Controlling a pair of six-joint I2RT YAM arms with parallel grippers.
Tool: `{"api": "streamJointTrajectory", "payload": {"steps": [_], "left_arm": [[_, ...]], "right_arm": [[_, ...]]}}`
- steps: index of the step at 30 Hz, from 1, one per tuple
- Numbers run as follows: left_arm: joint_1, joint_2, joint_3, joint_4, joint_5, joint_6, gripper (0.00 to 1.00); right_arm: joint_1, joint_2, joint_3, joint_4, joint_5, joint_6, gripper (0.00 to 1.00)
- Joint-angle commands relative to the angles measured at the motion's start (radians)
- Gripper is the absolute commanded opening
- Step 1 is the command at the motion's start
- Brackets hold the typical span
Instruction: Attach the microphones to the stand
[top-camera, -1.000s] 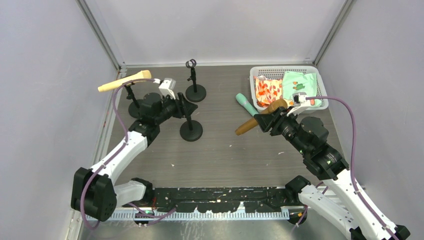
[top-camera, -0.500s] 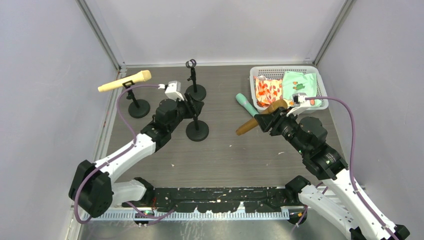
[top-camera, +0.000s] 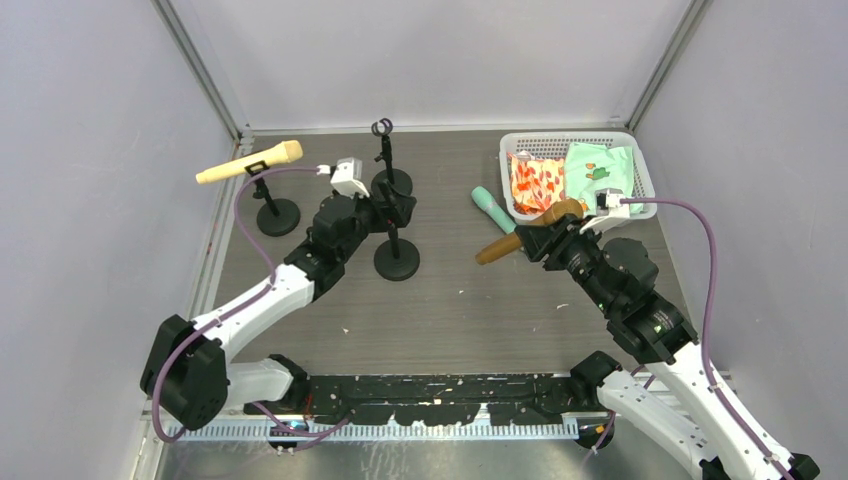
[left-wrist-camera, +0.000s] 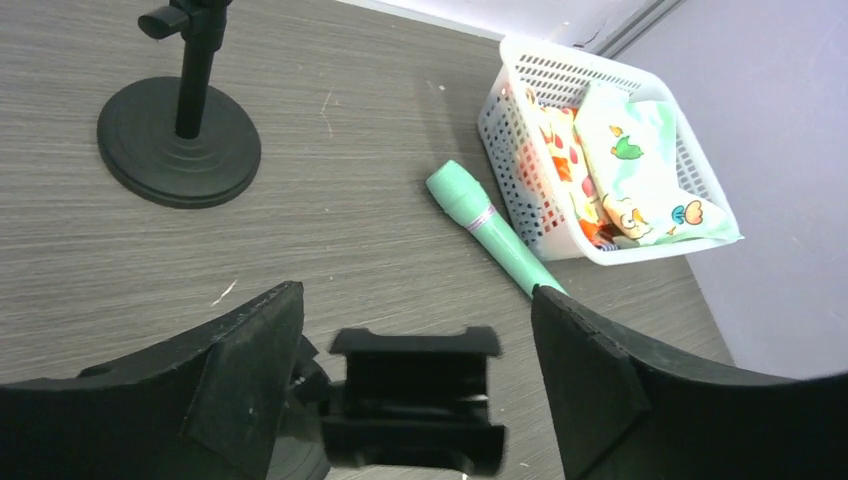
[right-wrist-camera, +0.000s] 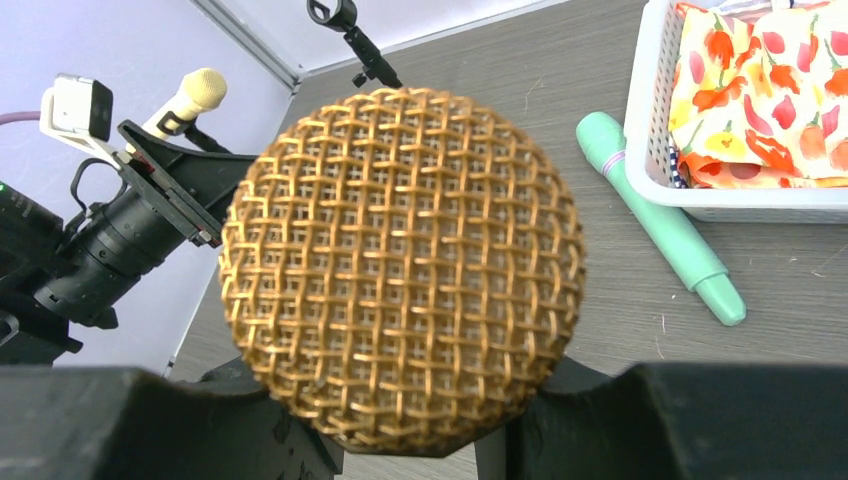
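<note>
We log: right gripper (top-camera: 541, 233) pinches golden-brown microphone (top-camera: 503, 246), handle end aimed left at middle stand (top-camera: 397, 262) | left gripper (left-wrist-camera: 415, 310), fingers spread, straddles its clip (left-wrist-camera: 415, 395) | left arm nearer stand.

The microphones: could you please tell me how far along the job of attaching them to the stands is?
Done: the cream-yellow microphone sits clipped on the left stand. In hand: the right tool grips the golden-brown microphone; the left tool is open around the middle stand's clip. Left: that one, plus the mint-green microphone lying beside the basket.
</note>
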Motion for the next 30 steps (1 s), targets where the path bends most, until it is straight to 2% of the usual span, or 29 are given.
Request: {"api": "streamJointTrajectory", "payload": {"steps": [1,5,9,11,16,18,23,30], "left_arm": [[-0.003,-0.053,0.057,0.033,0.011,0.069,0.89],[-0.002,-0.106,0.041,0.043,0.052,0.139,0.97],[-0.002,-0.144,-0.012,0.128,0.222,0.222,0.99],[-0.002,-0.165,-0.056,0.174,0.255,0.239,1.0],[-0.002,-0.217,-0.174,0.246,0.107,0.281,1.0],[-0.002,-0.228,-0.234,0.323,0.08,0.308,1.0],[-0.001,-0.219,-0.346,0.487,0.071,0.36,1.0],[-0.002,-0.127,-0.38,0.621,0.112,0.398,0.98]], "right_arm": [[-0.003,-0.004,0.007,0.076,0.045,0.028,0.01],[-0.003,0.0,0.011,0.068,0.061,0.028,0.01],[-0.003,-0.011,0.003,0.069,0.089,0.03,0.01],[-0.002,-0.012,0.004,0.061,0.087,0.025,0.01],[-0.002,-0.006,0.02,0.035,0.061,0.006,0.01],[-0.002,-0.003,0.027,0.024,0.059,-0.003,0.01],[-0.001,-0.007,0.032,0.007,0.061,-0.013,0.01],[-0.001,0.002,0.027,0.01,0.052,-0.007,0.01]]}}
